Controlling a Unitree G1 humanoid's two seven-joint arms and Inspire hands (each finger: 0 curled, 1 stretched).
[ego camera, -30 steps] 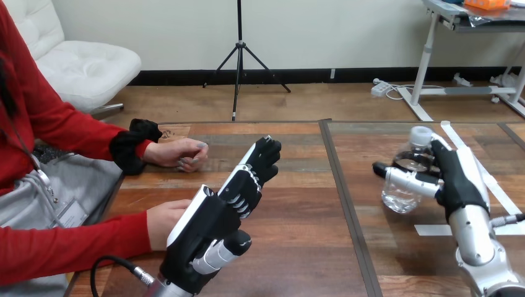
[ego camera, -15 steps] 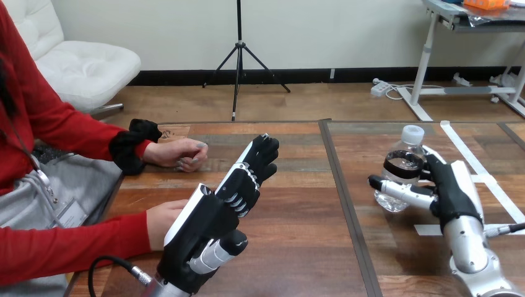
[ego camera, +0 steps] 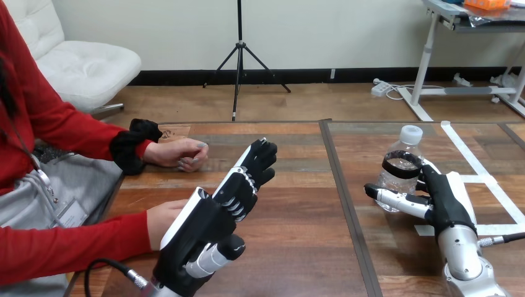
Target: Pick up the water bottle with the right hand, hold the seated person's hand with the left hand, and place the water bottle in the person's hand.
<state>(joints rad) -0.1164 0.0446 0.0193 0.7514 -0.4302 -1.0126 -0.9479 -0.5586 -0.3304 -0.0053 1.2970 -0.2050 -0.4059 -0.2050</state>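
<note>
Our right hand wraps loosely round the water bottle, so we may drop it; our left hand, well left of the bottle, is open.

Brightness: bright and even across the counter.
Source: diffuse light from above; shadows sit close beneath the things that cast them.
Shadows: soft-edged and faint, with a thin dark rim under the person's upper hand at the view's left and under the water bottle.
Glare: a pale sheen on the counter's right half; small highlights on the water bottle's clear wall and on the left hand's white shells.
</note>
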